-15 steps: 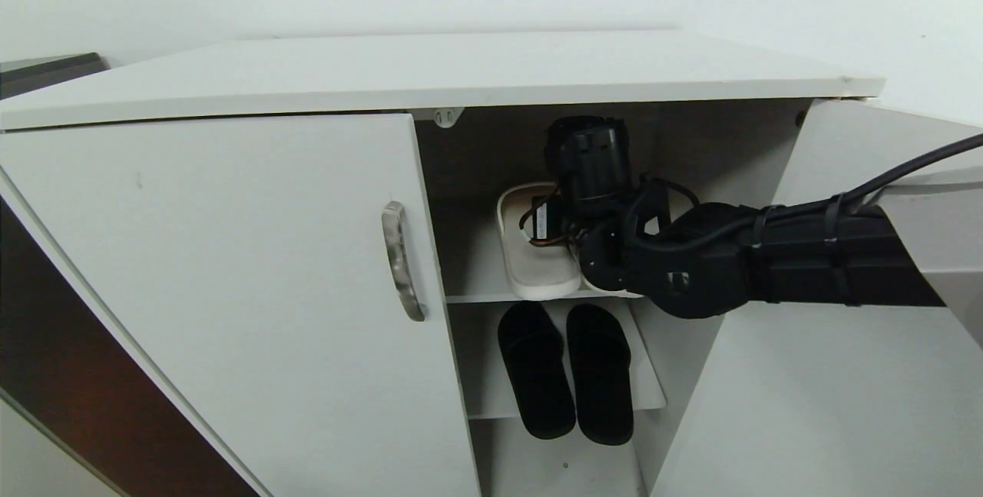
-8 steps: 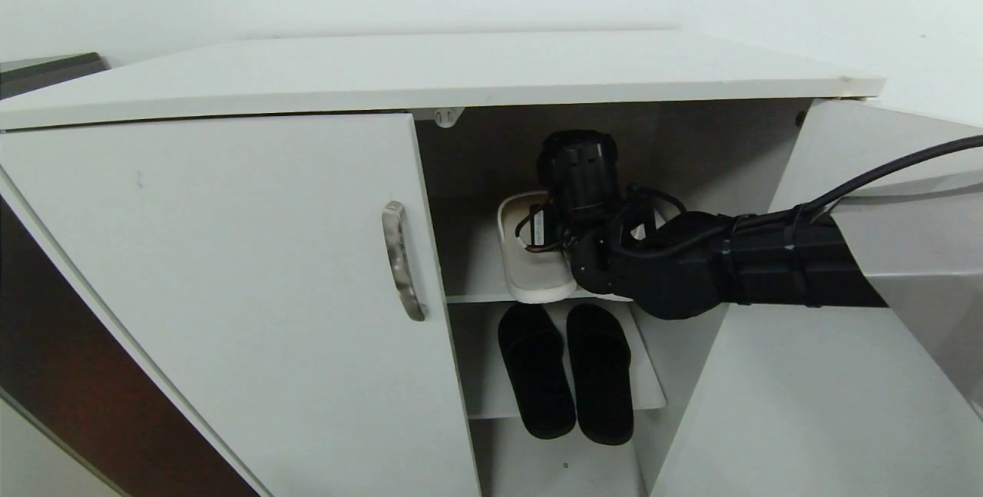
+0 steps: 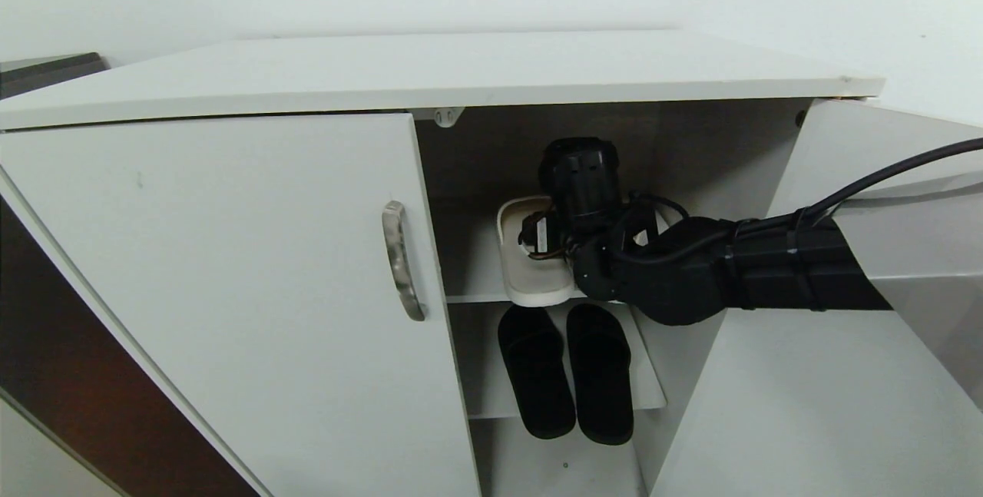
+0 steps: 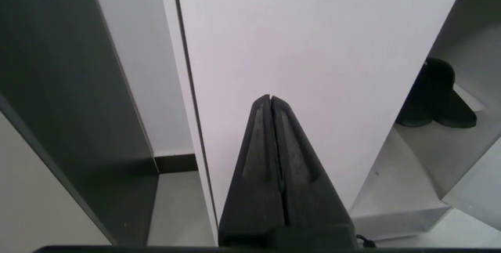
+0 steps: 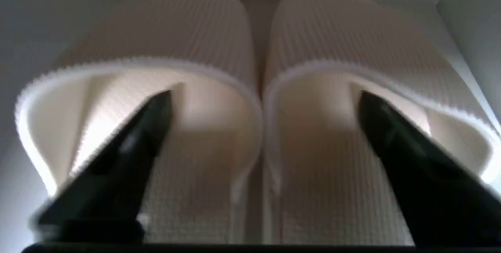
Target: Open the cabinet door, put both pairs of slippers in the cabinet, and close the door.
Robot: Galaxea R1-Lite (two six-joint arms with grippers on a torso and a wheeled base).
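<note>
The cabinet (image 3: 461, 71) stood with its left door (image 3: 230, 266) shut and its right door (image 3: 806, 405) swung wide. The white slippers (image 3: 530, 274) lay side by side on the upper shelf (image 3: 472, 286), heels at its front edge. The right arm (image 3: 729, 274) reached in through the open side, and its wrist blocked much of that pair from the head view. The right claw (image 5: 262, 167) was spread, with one finger (image 5: 117, 175) in the mouth of each slipper and the two inner straps between them. I could not tell whether the fingers touched the soles.

The black slippers (image 3: 564, 374) sat on the lower shelf (image 3: 653, 397), heels hanging over its front edge. The left claw (image 4: 270, 104) was pressed together and empty, facing the shut door below its metal handle (image 3: 399, 259).
</note>
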